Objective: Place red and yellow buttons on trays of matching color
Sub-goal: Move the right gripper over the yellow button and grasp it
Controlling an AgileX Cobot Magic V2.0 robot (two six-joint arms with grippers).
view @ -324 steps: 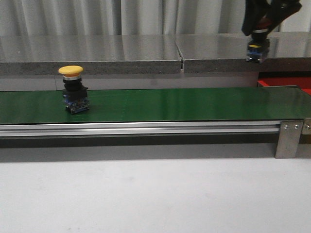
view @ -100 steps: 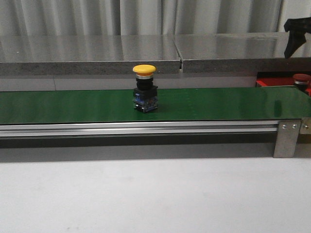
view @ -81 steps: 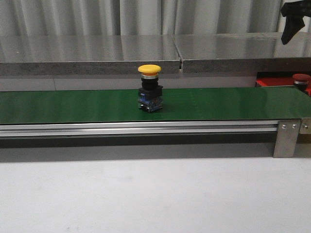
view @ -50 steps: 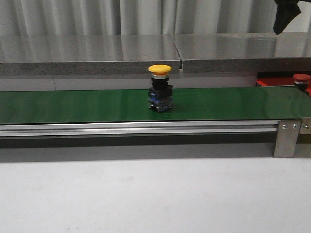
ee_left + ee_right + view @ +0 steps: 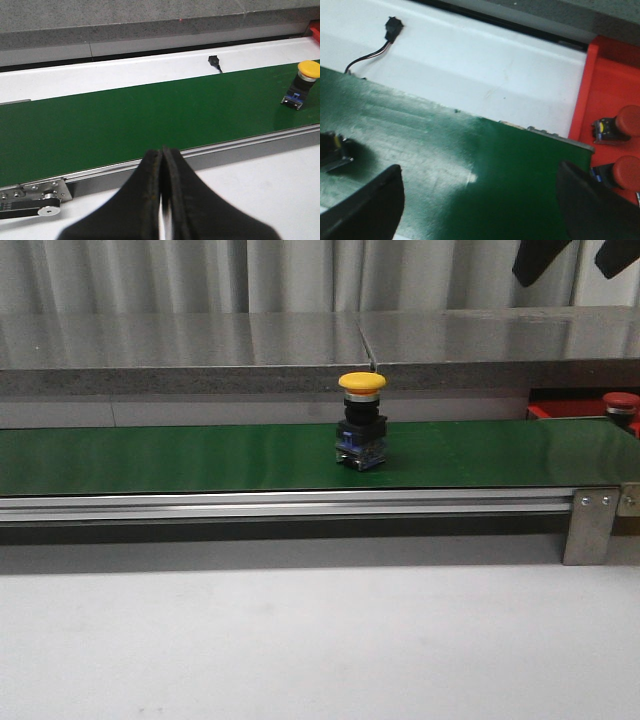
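Standing upright on the long green conveyor belt (image 5: 200, 455), the yellow-capped mushroom push-button with a dark body (image 5: 361, 421) sits near mid-belt. Two red-capped buttons (image 5: 620, 122) lie in the bright red plastic tray (image 5: 605, 75) off the belt's right end. The right gripper (image 5: 480, 200) hangs spread wide and empty; the left gripper (image 5: 162, 160) has its fingers pressed together.

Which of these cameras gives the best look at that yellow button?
The front view: the yellow button stands upright mid-belt, whole and near. The left wrist view shows it small at the edge; the right wrist view shows only a blurred bit, perhaps its base.
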